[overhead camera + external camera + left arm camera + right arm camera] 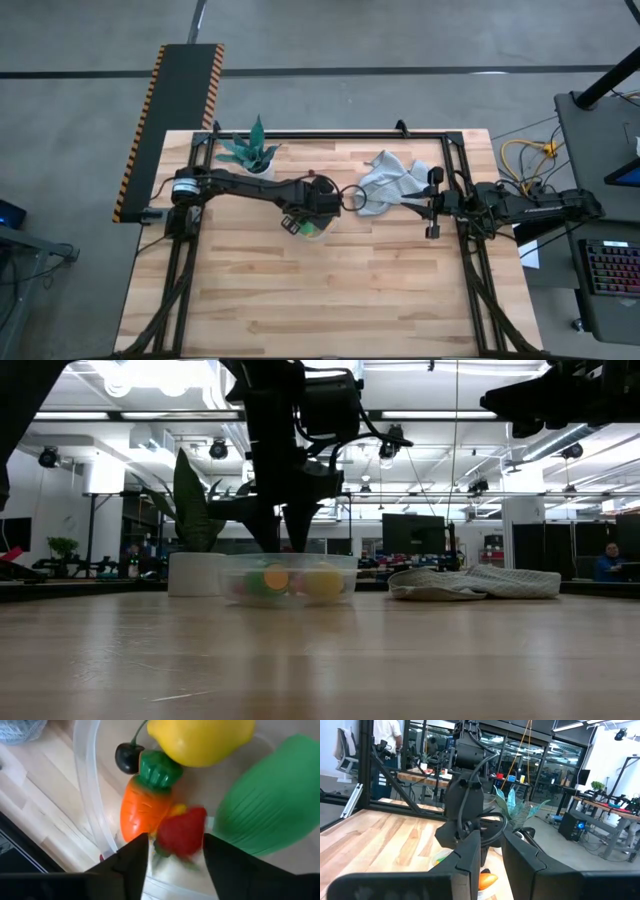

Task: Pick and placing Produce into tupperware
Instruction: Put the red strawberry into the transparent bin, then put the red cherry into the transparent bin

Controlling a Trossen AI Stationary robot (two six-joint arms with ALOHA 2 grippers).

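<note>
L gripper (173,851) fingers apart over clear round tupperware (89,795) | glossy ribbed produce (147,810) inside | R gripper (491,851) parted

no readable text, labels, signs

Teal-leaved plant (251,151) in a white pot at the table's (330,290) far edge; crumpled grey-blue cloth (388,181), perhaps bunched, nearby.

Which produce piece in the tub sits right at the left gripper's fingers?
The red strawberry, between the left gripper's open fingertips. The orange carrot lies beside it; the yellow lemon and green piece are farther off.
</note>
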